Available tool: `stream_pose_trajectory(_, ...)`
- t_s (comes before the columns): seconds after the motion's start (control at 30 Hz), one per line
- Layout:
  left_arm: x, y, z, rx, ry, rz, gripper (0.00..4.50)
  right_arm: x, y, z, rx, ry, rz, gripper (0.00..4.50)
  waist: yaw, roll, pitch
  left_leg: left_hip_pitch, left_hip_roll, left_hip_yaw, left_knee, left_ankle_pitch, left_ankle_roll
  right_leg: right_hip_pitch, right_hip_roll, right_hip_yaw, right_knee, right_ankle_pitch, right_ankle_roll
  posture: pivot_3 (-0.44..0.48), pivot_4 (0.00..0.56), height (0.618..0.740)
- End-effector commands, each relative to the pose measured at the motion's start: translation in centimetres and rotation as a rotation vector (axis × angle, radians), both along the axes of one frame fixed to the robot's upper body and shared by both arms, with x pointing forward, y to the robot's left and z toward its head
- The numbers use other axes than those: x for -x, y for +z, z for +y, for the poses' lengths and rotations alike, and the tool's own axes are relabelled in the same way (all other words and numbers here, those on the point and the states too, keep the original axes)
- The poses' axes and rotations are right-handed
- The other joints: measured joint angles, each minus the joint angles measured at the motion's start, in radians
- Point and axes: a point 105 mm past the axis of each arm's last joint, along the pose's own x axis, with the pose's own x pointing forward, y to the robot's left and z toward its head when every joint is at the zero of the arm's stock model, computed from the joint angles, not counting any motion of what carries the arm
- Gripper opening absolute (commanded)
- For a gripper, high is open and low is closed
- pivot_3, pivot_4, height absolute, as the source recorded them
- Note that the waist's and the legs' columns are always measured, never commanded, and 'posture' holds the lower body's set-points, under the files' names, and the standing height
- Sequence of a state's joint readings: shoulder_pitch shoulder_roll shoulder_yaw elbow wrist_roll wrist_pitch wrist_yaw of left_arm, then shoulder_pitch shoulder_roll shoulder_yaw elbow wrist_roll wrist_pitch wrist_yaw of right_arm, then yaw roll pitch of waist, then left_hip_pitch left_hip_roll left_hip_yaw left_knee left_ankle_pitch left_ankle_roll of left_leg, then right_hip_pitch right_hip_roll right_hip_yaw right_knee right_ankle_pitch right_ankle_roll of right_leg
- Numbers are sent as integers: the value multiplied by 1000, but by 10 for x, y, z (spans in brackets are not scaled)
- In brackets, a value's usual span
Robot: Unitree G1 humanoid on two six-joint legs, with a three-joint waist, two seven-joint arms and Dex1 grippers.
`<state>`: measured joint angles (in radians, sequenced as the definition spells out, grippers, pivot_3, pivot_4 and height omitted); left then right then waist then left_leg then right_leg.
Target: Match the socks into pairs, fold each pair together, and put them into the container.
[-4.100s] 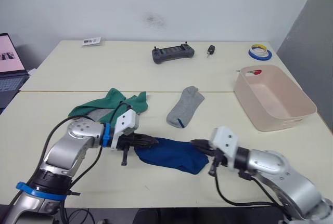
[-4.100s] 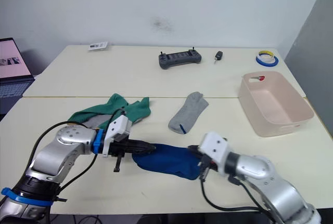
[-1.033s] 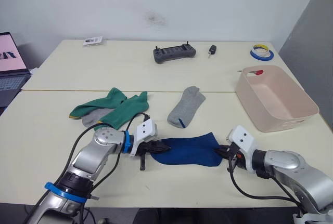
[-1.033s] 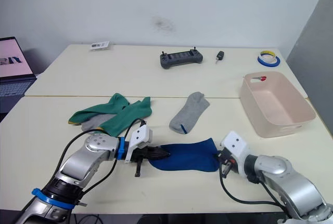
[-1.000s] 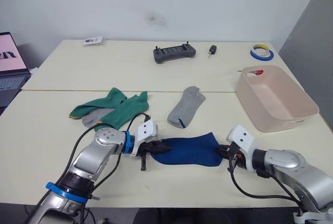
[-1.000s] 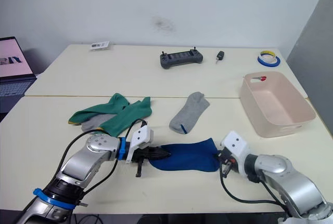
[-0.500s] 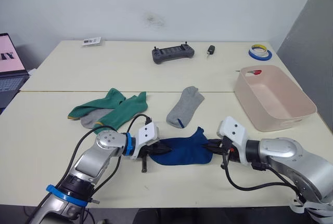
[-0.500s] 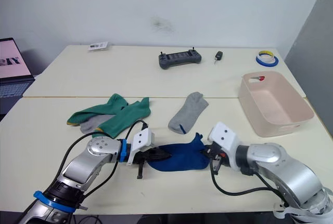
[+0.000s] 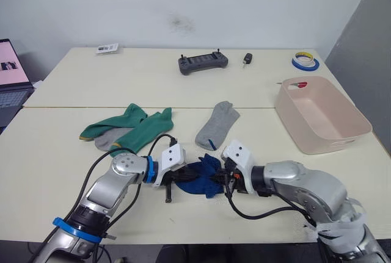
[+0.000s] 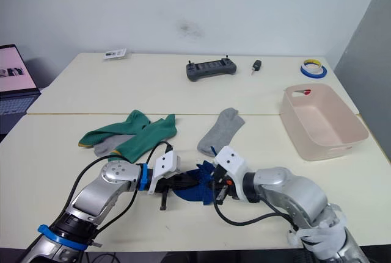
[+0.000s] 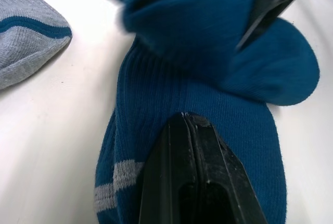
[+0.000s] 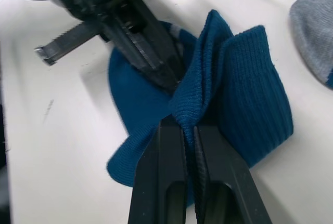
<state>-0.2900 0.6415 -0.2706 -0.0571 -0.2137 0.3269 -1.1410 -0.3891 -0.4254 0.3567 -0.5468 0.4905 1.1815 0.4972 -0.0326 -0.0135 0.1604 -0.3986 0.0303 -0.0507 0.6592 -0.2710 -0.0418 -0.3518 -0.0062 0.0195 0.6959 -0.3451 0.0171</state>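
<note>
The dark blue socks [image 9: 200,176] lie bunched on the table [image 9: 55,153] near its front edge, about midway along it, one end doubled over toward the other. The right gripper [image 12: 183,125] is pinched tight on that raised fold of blue knit, and the left gripper [image 11: 186,122] presses down on the rounded toe end with its 2 fingers closed together (a grey stripe shows on the toe beside them). The 2 grippers nearly meet over the bundle. Just behind it, toward the middle of the table, lies 1 grey sock [image 9: 217,124] with a blue stripe at its toe, flat and apart from the blue bundle. To the left of that, the 2 green socks [image 9: 131,126] lie overlapped, with another grey sock [image 9: 112,136] partly tucked under them. The container [image 9: 321,115] sits near the right edge of the table, with no sock in it. Along the far edge rest a dark handheld controller [image 9: 203,62], a small black key fob [image 9: 247,59] and a roll of blue tape [image 9: 304,61].
</note>
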Motion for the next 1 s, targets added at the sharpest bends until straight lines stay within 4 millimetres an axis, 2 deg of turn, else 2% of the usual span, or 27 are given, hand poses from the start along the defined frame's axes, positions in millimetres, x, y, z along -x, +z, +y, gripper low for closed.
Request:
stream_pose_trajectory(0.03, 4, -14, 11, -51, 42, 55, 0, -5, 11, 10, -43, 8, -35, 26, -1, 0, 0, 0, 0, 0, 0, 0, 0, 0, 0, 0, 0, 0, 0, 0, 150, 740)
stream_pose_trajectory(0.4, 6, -16, 14, -58, 45, 56, 0, 1, 8, 26, -80, 42, 22, 26, -1, 0, 0, 0, 0, 0, 0, 0, 0, 0, 0, 0, 0, 0, 0, 0, 150, 740)
stream_pose_trajectory(0.73, 9, 22, 32, -55, -31, 25, 0, 1, 0, 19, -43, 43, 10, 26, -2, 1, 1, -1, 0, 0, -1, 0, 0, -2, 0, 0, 0, 0, 0, 0, 150, 740)
stream_pose_trajectory(0.83, 6, 19, 33, -66, -27, 28, 0, 1, -1, 19, -42, 46, 7, 26, 0, 1, 2, -1, 0, 0, -1, 0, 0, -2, 0, 0, 0, 0, 0, 0, 150, 740)
stream_pose_trajectory(1.0, 10, -3, 30, -103, -17, 51, 0, 1, 1, 20, -43, 58, -9, 26, 1, 2, 2, -1, 0, 0, -1, 0, 0, -2, 0, 0, 0, 0, 0, 0, 150, 740)
